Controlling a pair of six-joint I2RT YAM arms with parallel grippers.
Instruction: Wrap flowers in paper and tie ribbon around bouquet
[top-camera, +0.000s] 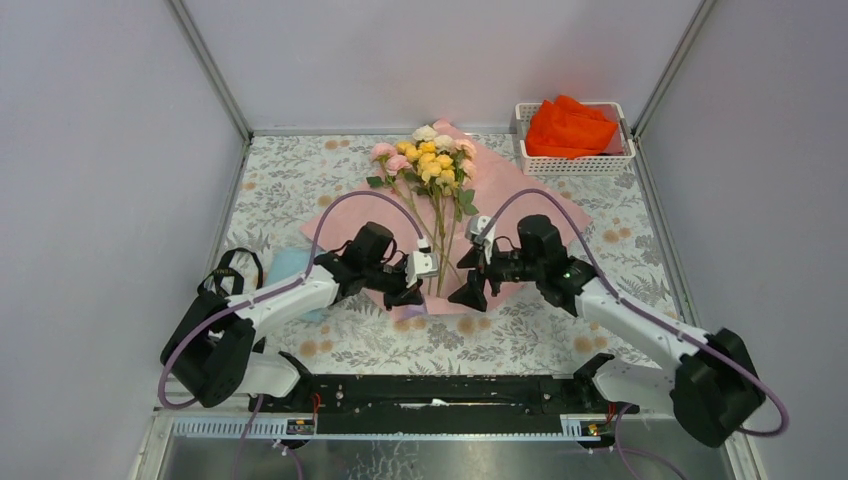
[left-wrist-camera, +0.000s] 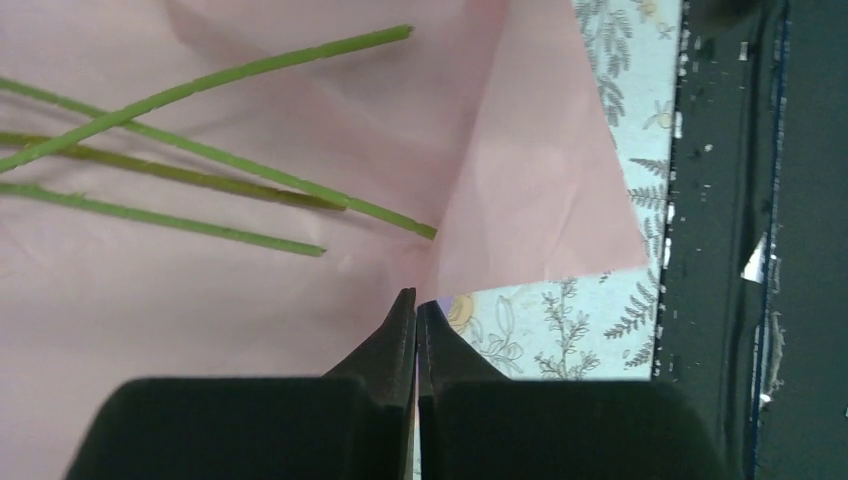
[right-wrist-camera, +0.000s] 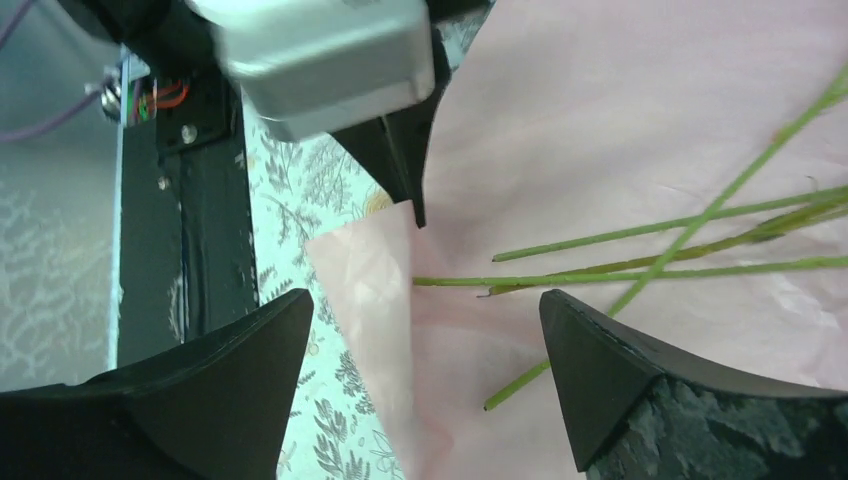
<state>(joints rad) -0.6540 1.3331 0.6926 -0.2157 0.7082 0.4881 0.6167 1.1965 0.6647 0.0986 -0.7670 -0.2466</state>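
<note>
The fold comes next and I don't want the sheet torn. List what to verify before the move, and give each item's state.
1. Left gripper shut at the near edge of the paper: ok.
2. Paper actually caught between its fingertips: cannot tell. The tips meet right at the edge.
3. Right gripper open and gripping nothing: ok.
4. Right gripper clear of the stem ends: cannot tell. In its wrist view they show between its open jaws.
5. Flowers lying on the paper, with stems toward the arms: ok.
</note>
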